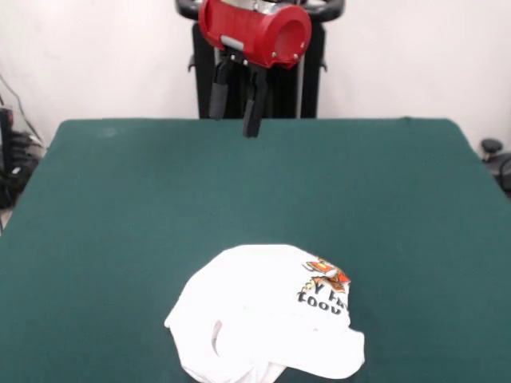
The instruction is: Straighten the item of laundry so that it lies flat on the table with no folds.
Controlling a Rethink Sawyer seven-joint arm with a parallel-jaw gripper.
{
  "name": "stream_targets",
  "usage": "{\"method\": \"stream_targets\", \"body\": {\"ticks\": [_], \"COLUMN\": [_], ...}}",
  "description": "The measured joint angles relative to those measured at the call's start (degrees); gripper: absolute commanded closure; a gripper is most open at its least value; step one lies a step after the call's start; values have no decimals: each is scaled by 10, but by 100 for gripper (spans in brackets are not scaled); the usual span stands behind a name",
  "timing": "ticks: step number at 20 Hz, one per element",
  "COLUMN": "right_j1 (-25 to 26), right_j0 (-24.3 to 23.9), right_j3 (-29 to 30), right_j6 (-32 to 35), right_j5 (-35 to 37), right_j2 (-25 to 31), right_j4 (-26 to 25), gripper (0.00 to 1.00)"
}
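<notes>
dark green felt covers the table (120, 207), which fills most of the front view, with a pale wall behind it and some dark equipment at the left and right edges. the item of laundry (255, 315) lies on the table near its front edge, roughly midway across, well apart from everything else. it is a small white garment, bunched into a rounded heap rather than spread out: its lower edge curls under in thick folds, a crease runs down its left part, and its lowest portion runs off the bottom of the picture. on the garment's right side a red, orange and yellow print shows, with a few black block letters just below it, partly turned under a fold so the words cannot be read. far beyond the garment, above the table's back edge, hangs the gripper (235, 108) under a red cylindrical housing (255, 30). its two dark fingers (254, 112) point downward with a clear gap between them, so the jaws stand apart and hold nothing. the gripper touches neither the garment nor the table.
</notes>
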Motion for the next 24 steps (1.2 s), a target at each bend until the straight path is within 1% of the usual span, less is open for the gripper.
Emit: {"method": "stream_targets", "body": {"ticks": [8, 14, 16, 17, 22, 23, 24], "right_j1": [-16, -8, 1, 13, 48, 67, 69], "right_j0": [-27, -36, -36, -36, -36, -36, -36], "right_j3": [-14, -42, -57, -72, -111, -130, -132], "right_j6": [0, 0, 0, 0, 0, 0, 0], "right_j5": [0, 0, 0, 0, 0, 0, 0], "right_j2": [2, 2, 2, 2, 3, 3, 3], "right_j4": [0, 0, 0, 0, 0, 0, 0], "gripper": [0, 0, 0, 0, 0, 0, 0]}}
